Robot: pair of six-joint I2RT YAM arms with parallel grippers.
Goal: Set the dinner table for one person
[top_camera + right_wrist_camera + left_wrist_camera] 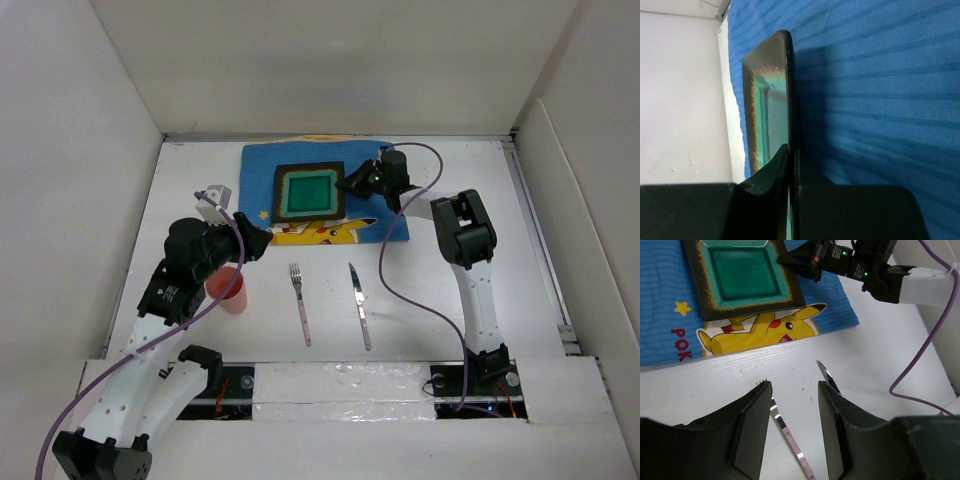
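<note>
Right claw pinching plate rim, cup near fork

My left arm is bent at the elbow, and my left gripper hangs with its jaws partly open. My right arm reaches far forward, the wrist turned left. My right gripper pinches the rim of the plate.

The plate between the black right fingers is teal, its dark brown rim speckled orange; the placemat under them is striped blue with a yellow cartoon creature. Near the left fingers, a red cup; the table is white.
</note>
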